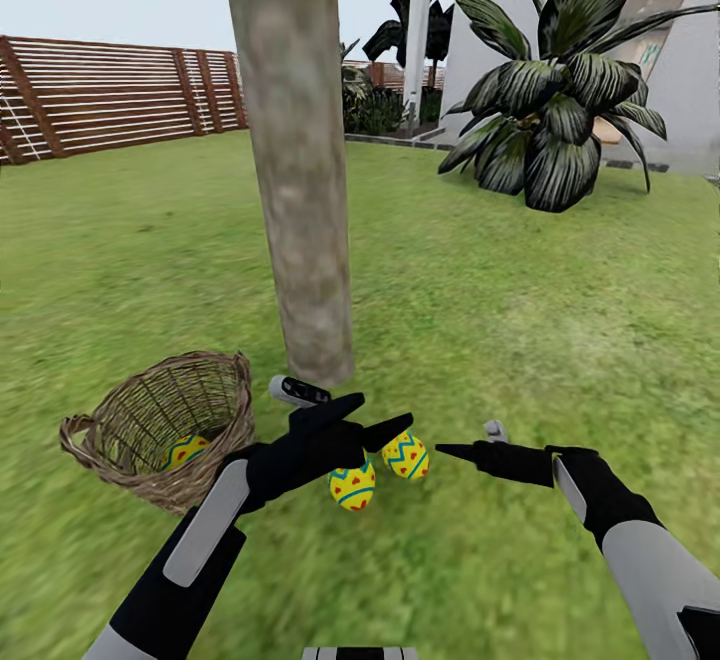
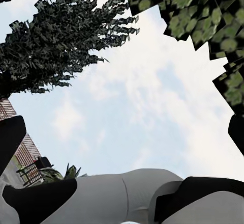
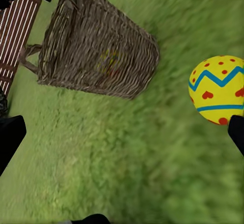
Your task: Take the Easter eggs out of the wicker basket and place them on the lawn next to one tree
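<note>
Both jaws gape empty; right wrist view shows an egg [image 3: 217,89] through the wicker basket [image 3: 96,51] weave

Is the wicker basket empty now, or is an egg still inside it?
Not empty: one egg shows through the weave of the wicker basket; two other eggs lie on the lawn.

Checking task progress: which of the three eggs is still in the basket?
The egg seen through the wicker basket weave. The other two eggs lie on the lawn near the tree.

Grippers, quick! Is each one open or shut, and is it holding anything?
Left gripper: open, holding nothing.
Right gripper: open, holding nothing.
</note>
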